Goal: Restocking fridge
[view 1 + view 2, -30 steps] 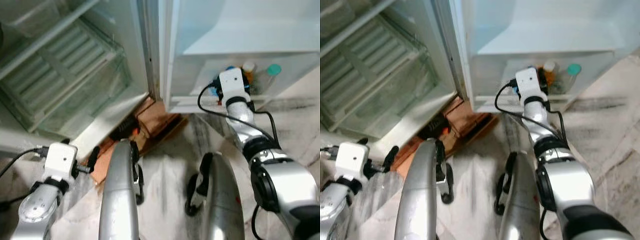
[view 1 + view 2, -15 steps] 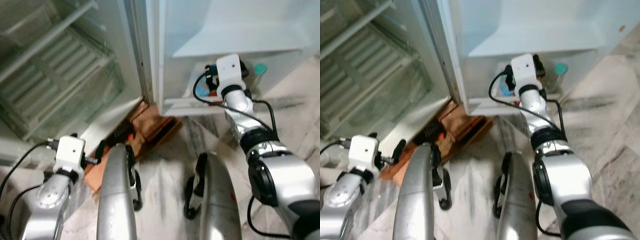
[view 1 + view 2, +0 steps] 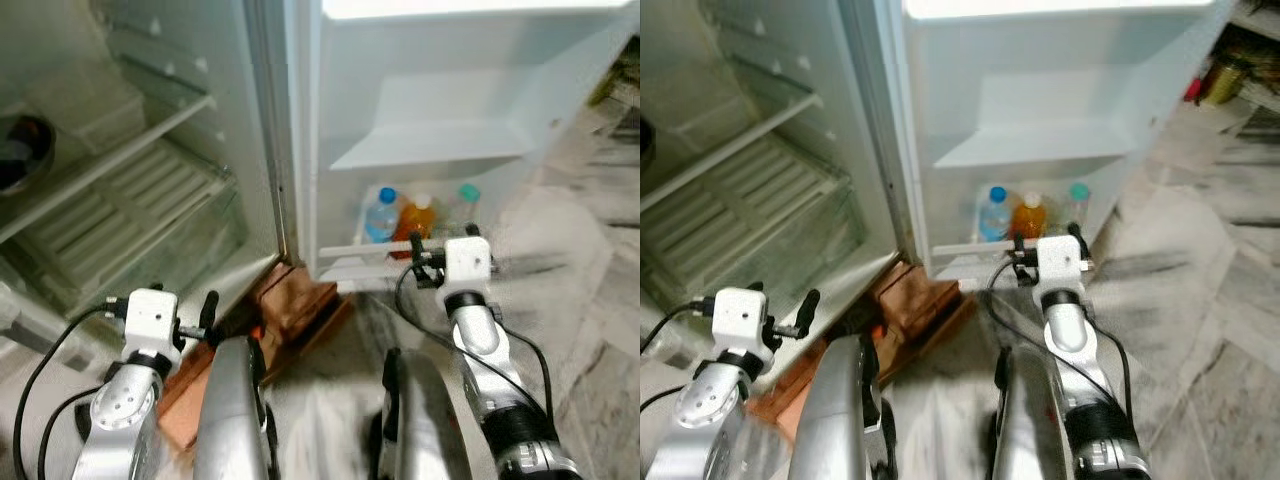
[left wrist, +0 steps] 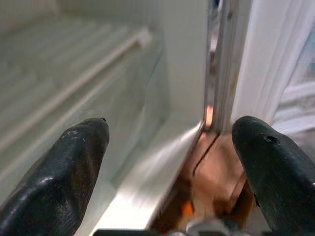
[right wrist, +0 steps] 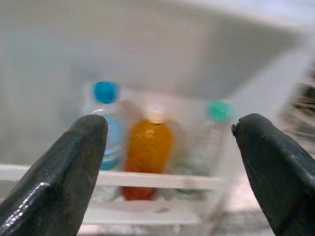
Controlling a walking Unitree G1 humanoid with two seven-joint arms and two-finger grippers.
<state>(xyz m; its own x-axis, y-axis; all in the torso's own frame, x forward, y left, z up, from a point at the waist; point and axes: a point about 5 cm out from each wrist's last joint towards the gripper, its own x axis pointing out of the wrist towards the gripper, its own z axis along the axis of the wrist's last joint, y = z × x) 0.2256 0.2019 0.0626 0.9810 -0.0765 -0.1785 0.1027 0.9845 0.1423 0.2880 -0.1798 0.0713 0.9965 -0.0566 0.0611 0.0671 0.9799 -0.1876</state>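
Note:
The fridge stands open, its door swung out on the right. The door's bottom shelf holds three upright bottles: a blue-capped water bottle, an orange drink bottle and a teal-capped clear bottle. My right gripper hovers just in front of that shelf's rail, open and empty. In the right wrist view the right gripper frames the orange bottle. My left gripper is low by the fridge's bottom corner, and the left wrist view shows the left gripper open and empty.
A clear crisper drawer and a glass shelf fill the fridge's lower body. A dark bowl sits on that shelf at the far left. Reddish wooden blocks lie under the fridge's front corner. Marble floor stretches to the right.
The camera has tilted up, showing more of the door. My right gripper has drawn back from among the bottles to just outside the shelf rail. The left arm has risen slightly.

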